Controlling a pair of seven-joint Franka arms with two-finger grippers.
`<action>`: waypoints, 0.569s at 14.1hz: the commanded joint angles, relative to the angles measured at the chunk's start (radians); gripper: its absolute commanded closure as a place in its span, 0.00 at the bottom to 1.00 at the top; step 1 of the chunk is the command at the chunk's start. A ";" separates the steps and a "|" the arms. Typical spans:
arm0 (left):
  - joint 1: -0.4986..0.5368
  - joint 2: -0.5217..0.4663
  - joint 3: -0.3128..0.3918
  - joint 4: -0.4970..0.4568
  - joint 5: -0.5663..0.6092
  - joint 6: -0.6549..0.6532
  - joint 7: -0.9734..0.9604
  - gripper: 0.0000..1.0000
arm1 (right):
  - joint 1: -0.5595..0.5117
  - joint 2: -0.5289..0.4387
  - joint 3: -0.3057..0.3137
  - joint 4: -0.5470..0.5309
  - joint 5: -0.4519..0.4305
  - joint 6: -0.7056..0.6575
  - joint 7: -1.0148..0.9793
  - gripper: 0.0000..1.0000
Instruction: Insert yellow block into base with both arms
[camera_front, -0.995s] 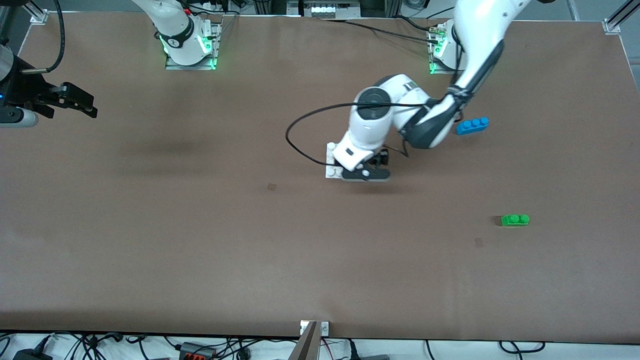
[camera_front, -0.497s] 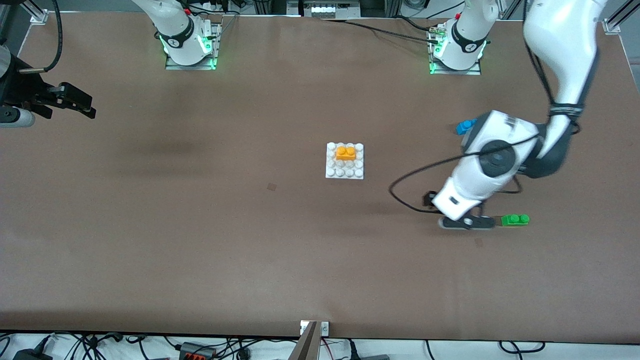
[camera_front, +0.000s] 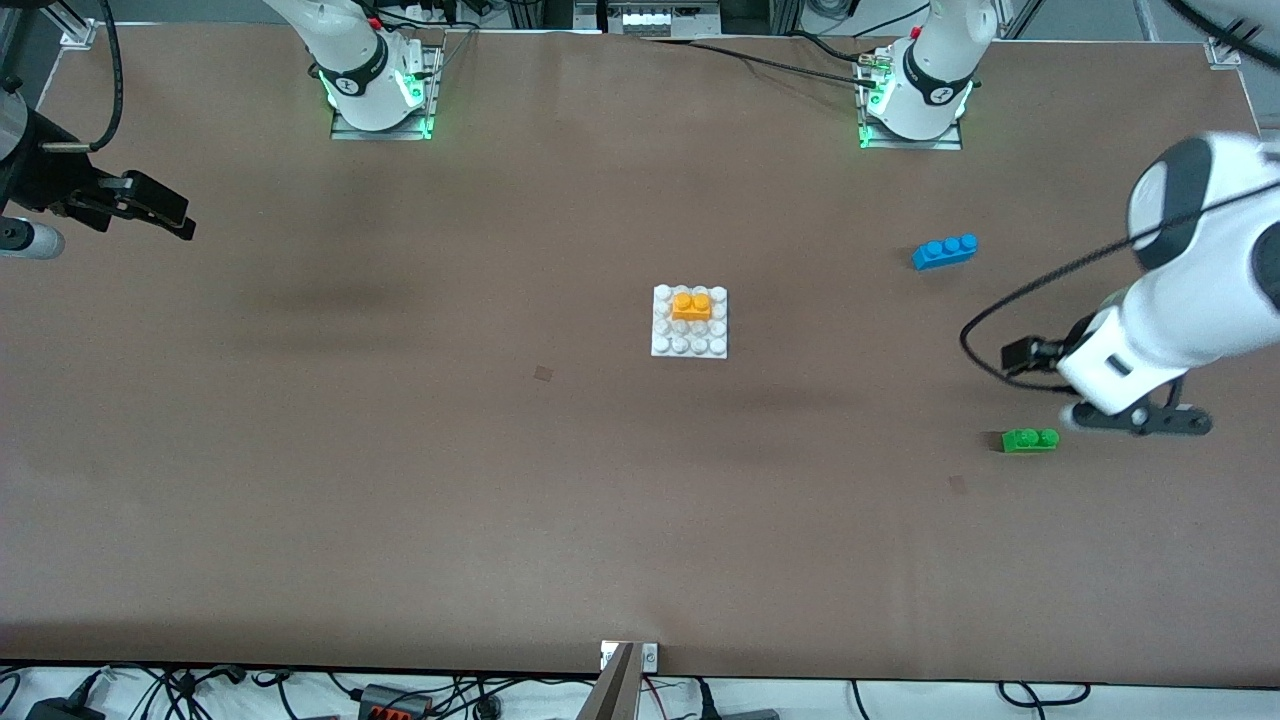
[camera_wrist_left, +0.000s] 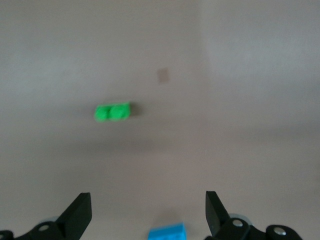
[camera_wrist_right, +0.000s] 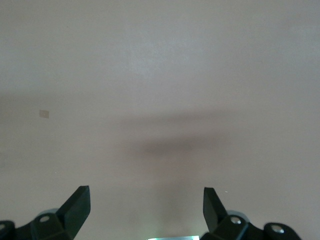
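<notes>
the yellow block (camera_front: 691, 305) sits pressed onto the base (camera_front: 689, 345) mid-worktop, while my left tool (camera_front: 1138, 419) hangs spread near the green brick (camera_front: 1030, 440) and my right tool (camera_front: 150, 207) waits spread.

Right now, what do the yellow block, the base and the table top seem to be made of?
Yellow block: likely moulded plastic, smooth, uniform orange-yellow, round studs. Base: probably the same plastic, white, studded grid. Table: matte brown sheet, maybe paper or board; faint creases, no glare.
</notes>
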 joint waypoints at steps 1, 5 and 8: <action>0.008 -0.160 0.037 -0.060 -0.064 -0.083 0.030 0.00 | -0.021 0.025 0.005 0.038 0.007 -0.007 0.003 0.00; 0.004 -0.230 0.036 -0.146 -0.104 -0.072 0.027 0.00 | -0.020 0.067 0.004 0.099 0.005 -0.004 0.004 0.00; -0.001 -0.230 0.028 -0.125 -0.120 -0.083 0.042 0.00 | -0.010 0.052 0.006 0.092 -0.004 0.019 0.004 0.00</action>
